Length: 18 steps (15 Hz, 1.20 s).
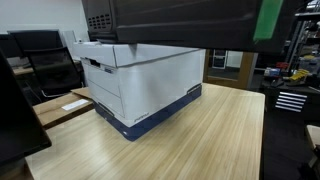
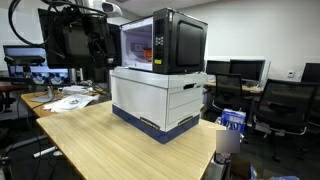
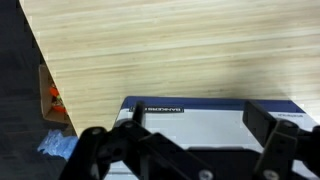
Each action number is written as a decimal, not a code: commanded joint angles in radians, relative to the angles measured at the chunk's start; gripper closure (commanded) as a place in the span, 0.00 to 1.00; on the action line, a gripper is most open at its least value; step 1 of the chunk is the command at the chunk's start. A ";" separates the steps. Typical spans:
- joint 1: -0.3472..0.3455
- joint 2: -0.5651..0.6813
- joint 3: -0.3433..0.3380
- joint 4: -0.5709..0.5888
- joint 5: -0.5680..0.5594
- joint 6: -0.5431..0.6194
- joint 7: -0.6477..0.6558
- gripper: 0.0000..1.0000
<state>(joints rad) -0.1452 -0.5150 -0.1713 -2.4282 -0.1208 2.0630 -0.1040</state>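
A black microwave (image 2: 168, 42) (image 1: 180, 20) stands on a white storage box with a blue base (image 2: 160, 100) (image 1: 140, 85), on a light wooden table (image 2: 90, 140) (image 1: 210, 135). In an exterior view the arm (image 2: 75, 35) hangs beside the microwave's front, with my gripper (image 2: 98, 48) close to it. In the wrist view my gripper (image 3: 197, 125) is open, with nothing between its fingers (image 3: 262, 122). It looks down on the box's white face and blue edge (image 3: 200, 112). A dark shape fills the bottom of that view.
Office chairs (image 2: 285, 105) and monitors (image 2: 240, 70) surround the table. Papers (image 2: 65, 100) lie on a separate desk behind it. A blue and white pack (image 2: 232, 120) stands past the table's near corner. Something orange (image 3: 52, 98) lies on the floor beside the table edge.
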 commanded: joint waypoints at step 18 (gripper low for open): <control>0.093 -0.214 0.073 0.409 0.044 -0.471 0.013 0.00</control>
<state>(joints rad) -0.0782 -0.6619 -0.1098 -2.0113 -0.1031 1.5982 -0.0627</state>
